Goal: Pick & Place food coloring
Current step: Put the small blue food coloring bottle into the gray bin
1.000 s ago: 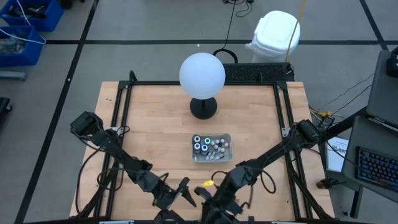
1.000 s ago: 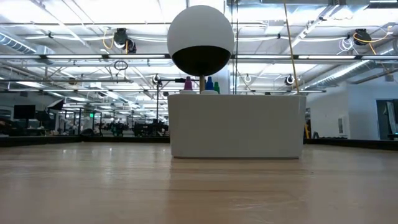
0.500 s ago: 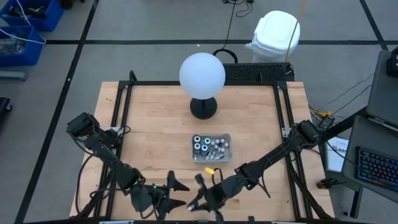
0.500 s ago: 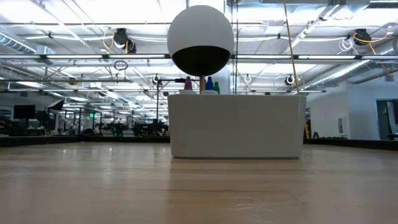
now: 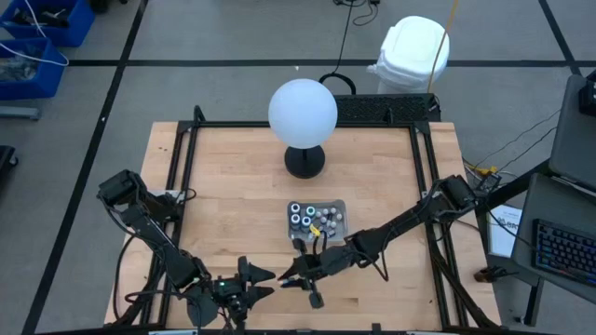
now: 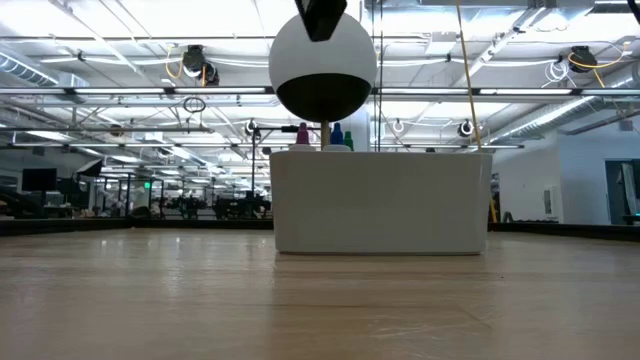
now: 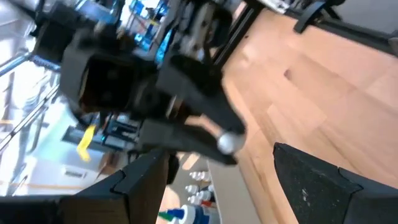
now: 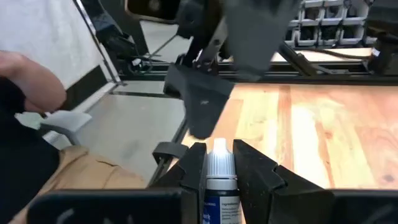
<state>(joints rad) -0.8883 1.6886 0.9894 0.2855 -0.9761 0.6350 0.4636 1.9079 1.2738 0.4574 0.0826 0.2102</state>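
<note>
**Q:** What is each claw doing?

**A:** The right gripper (image 8: 219, 171) is clamped on one small food coloring bottle (image 8: 219, 186), a white-capped bottle with a blue label, pinched at the neck between its two dark fingers (image 8: 258, 174). In the overhead view that gripper (image 5: 303, 276) hangs over the table (image 5: 233, 205) near its front edge, just in front of the tray. The left gripper (image 5: 256, 279) sits close beside it, also by the front edge, with its jaws spread wide and nothing between them.

**Q:** How will the bottle likely handle?

**A:** Judging by its look, it is light, stiff plastic with a smooth, rounded body that could twist or slip. A hold at the neck just under the cap, as now, seems safest; squeezing the body risks a leak.

**Q:** Where are the other bottles?

**A:** In the opaque rectangular tray (image 5: 340, 232), which lies front of centre on the table. It holds a cluster of tiny white-topped bottles (image 5: 328, 218) and larger dark round ones (image 5: 300, 217). The exact count is too small to tell. Behind the tray, toward the back edge, stands a white globe (image 5: 303, 110) on a black base.
</note>
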